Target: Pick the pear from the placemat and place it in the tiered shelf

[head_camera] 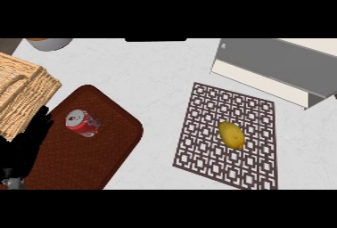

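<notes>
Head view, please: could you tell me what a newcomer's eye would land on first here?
Probably the yellow pear, lying alone near the middle of the brown lattice placemat right of centre. Next, the red soda can standing upright on the dark red mat at left. The grey tiered shelf stands at upper right.

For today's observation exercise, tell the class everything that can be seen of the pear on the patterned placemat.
The pear is a small yellow fruit with a smooth, slightly mottled skin, more oval than necked; no stem shows. It lies on its side, its long axis running roughly up and down the view. It rests near the middle of the brown lattice placemat, which lies below the grey tiered shelf. Only the placemat touches it; no hand is near.
</notes>
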Robot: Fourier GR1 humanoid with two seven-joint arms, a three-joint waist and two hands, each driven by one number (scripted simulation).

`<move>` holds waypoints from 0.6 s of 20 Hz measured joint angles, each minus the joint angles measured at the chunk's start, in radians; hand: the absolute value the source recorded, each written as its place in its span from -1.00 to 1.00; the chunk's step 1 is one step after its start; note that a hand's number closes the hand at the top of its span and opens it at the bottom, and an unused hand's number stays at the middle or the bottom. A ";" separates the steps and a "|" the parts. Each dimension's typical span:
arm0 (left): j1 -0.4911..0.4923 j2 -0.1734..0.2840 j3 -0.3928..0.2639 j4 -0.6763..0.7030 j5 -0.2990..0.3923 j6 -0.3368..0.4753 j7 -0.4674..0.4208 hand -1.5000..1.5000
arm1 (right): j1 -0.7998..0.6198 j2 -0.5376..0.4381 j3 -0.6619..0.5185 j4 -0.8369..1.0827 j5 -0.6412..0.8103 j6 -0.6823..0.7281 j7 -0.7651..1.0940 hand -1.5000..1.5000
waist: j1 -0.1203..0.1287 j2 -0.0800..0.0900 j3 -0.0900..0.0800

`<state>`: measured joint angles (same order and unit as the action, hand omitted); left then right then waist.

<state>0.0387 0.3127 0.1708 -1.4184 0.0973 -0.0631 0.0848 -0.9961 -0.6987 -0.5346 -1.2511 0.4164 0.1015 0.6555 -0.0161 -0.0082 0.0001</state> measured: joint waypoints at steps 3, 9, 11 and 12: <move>0.006 -0.002 0.002 -0.011 -0.003 0.003 0.005 0.00 | 0.033 -0.085 -0.069 -0.062 -0.053 0.063 0.053 -1.00 | -0.004 -0.001 0.000; 0.012 0.005 0.020 -0.009 0.001 0.003 0.010 0.00 | 0.140 -0.281 -0.270 -0.151 -0.192 0.263 0.160 -1.00 | -0.030 -0.006 0.000; 0.016 0.005 0.024 -0.018 0.003 0.004 0.017 0.00 | 0.190 -0.339 -0.345 -0.167 -0.247 0.351 0.189 -1.00 | -0.036 -0.007 0.001; 0.022 0.009 0.031 -0.013 0.005 0.002 0.010 0.00 | 0.213 -0.367 -0.391 -0.167 -0.278 0.392 0.192 -1.00 | -0.040 -0.008 0.001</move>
<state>0.0606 0.3215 0.2018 -1.4316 0.1023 -0.0610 0.0948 -0.7829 -1.0652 -0.9261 -1.4184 0.1386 0.4930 0.8477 -0.0563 -0.0165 0.0010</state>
